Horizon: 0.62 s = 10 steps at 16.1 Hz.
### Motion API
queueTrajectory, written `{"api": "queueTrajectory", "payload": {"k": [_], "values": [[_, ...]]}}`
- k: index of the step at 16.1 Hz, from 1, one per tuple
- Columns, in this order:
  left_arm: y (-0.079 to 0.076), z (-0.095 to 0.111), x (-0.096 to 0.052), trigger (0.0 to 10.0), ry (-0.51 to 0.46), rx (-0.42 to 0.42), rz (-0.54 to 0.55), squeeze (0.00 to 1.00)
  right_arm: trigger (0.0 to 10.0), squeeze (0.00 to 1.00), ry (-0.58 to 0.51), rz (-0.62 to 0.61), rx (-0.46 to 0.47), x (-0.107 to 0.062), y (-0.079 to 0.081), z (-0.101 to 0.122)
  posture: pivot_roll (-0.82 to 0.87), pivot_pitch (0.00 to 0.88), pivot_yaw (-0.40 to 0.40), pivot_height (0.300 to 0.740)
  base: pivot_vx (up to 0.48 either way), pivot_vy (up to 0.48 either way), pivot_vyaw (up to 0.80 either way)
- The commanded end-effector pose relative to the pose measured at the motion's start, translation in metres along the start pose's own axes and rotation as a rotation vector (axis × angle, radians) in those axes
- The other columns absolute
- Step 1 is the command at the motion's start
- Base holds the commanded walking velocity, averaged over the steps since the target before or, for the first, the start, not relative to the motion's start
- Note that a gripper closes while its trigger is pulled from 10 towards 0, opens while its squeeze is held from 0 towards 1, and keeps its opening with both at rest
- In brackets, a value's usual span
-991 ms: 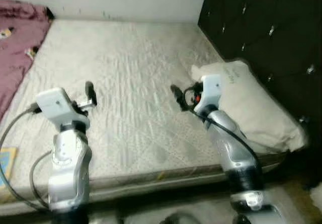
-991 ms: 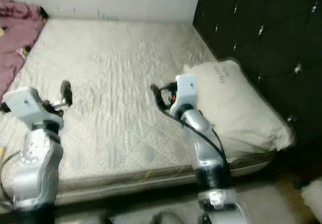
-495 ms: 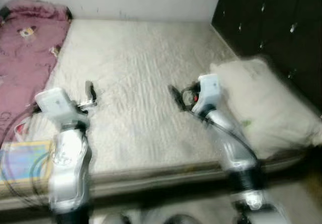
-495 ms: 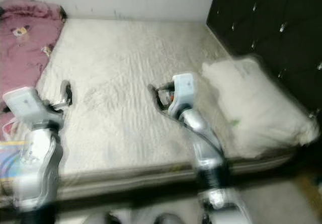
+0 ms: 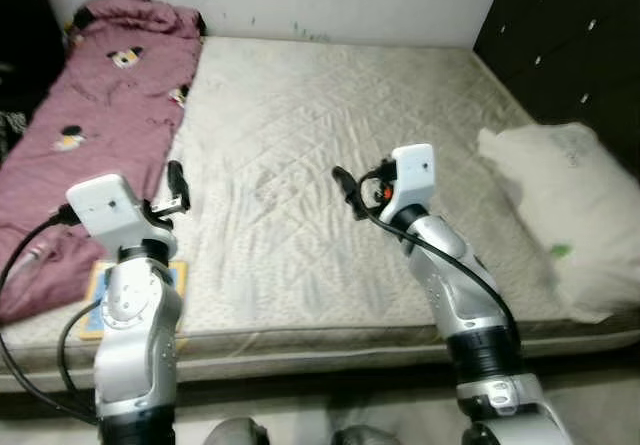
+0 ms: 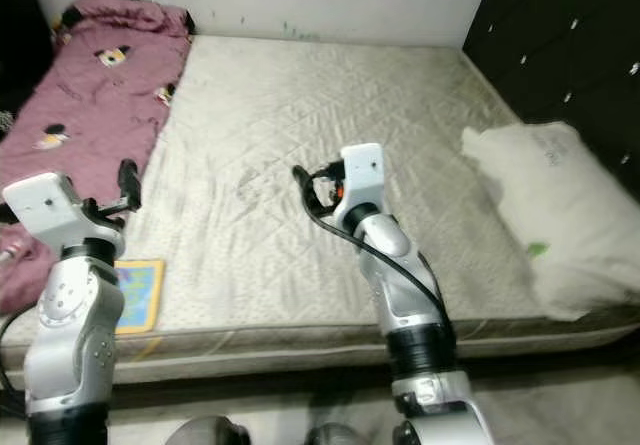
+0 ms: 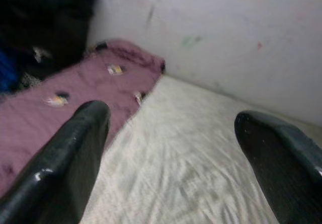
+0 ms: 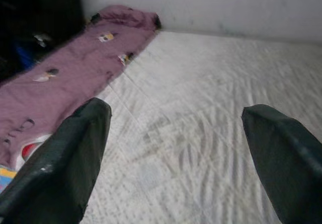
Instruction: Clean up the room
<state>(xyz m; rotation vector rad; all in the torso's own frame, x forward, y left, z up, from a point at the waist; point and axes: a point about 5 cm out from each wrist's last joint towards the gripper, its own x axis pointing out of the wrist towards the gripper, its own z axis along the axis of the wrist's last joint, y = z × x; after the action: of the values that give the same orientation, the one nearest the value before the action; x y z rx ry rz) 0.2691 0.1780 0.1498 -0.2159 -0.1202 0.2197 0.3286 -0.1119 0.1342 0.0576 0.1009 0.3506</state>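
So the whole view had swung over to the robot's left compared with a second earlier. That was the camera turning, not the stuff on the bed moving. The headboard [image 5: 560,45] was pushed out to the right edge, and the pillow [image 5: 570,215] with it. Much more of the purple blanket [image 5: 90,135] was brought into view along the left side of the mattress [image 5: 330,165], running up to the wall. A small colourful book [image 6: 135,295] was also revealed at the front left corner of the mattress, right beside the blanket's near end and just under the left arm.

Both arms were held out over the mattress in much the same pose as before. The left gripper [image 7: 176,148] was seen with its fingers spread wide and nothing between them. The right gripper [image 8: 176,153] was likewise wide open and empty, aimed across the mattress toward the blanket.

Nothing had been picked up yet, so the cleanup was judged barely started. The turn probably meant the blanket and book were being lined up as the next things to deal with.
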Motion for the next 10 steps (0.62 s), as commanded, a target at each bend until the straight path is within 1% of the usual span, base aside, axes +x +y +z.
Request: {"api": "queueTrajectory", "payload": {"k": [1,8,10], "values": [[0.0004,0.0023,0.0011,10.0,-0.006,0.004,0.006,0.0,10.0,0.0,0.001,-0.011,0.007,0.0004,-0.0022,0.0007,-0.04,0.0,-0.078,0.74,0.0,0.472,0.0],[0.0002,0.0031,0.001,10.0,-0.015,0.008,0.006,0.0,10.0,0.0,0.008,-0.02,0.001,0.0011,-0.0032,0.0005,-0.04,0.0,-0.079,0.74,0.0,0.469,0.0],[-0.0014,0.0046,0.0001,10.0,-0.032,0.011,-0.003,0.0,10.0,0.0,0.01,-0.02,0.0,0.0011,-0.0037,0.0002,-0.04,0.0,-0.079,0.74,0.0,0.0,0.0]]}}
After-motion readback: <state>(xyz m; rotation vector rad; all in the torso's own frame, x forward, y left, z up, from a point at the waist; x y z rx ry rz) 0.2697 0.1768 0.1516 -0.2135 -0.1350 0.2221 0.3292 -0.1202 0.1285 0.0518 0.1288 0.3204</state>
